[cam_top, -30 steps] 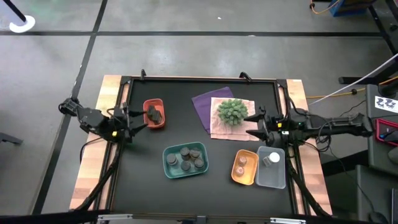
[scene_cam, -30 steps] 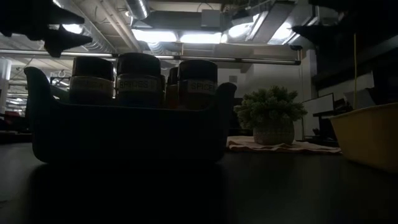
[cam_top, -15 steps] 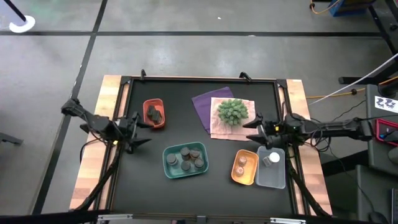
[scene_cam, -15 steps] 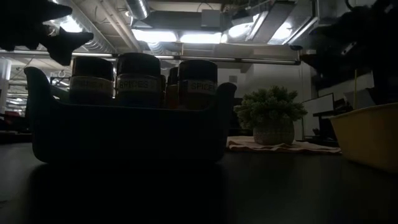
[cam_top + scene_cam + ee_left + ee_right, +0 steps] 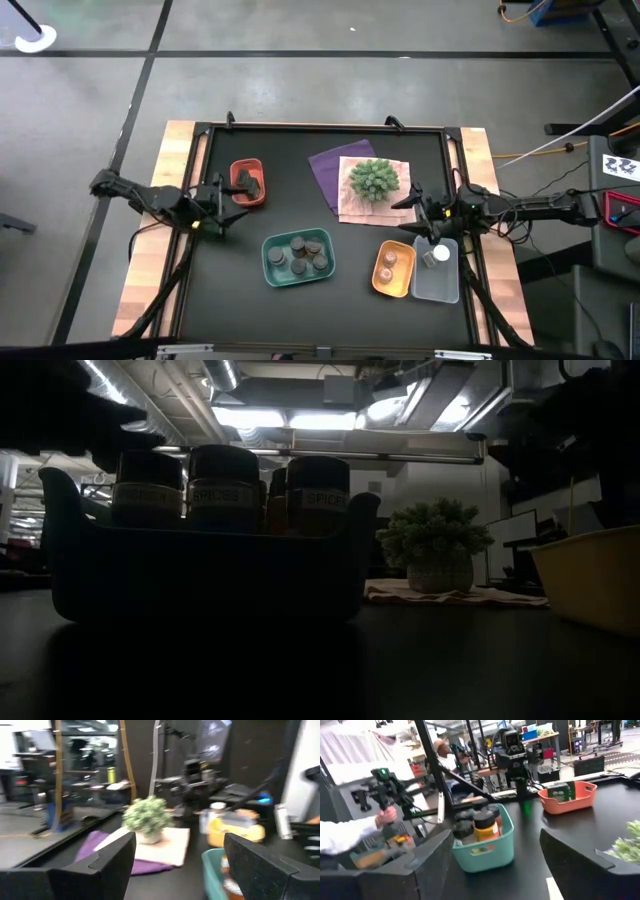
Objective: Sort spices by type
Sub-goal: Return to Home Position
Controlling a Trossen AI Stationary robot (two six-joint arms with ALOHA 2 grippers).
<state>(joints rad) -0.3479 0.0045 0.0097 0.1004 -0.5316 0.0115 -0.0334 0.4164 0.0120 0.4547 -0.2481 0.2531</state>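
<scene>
Just beside the left gripper (image 5: pixel 222 207), fingers apart, dark lumpy pieces (image 5: pixel 249 182) sit in a red tray (image 5: pixel 246 163). Grey-topped jars (image 5: pixel 298 254) fill the teal tray (image 5: pixel 267 250) between both grippers. The right gripper (image 5: pixel 405 213), fingers apart too, hangs near the white-capped jar (image 5: pixel 440 256).
</scene>
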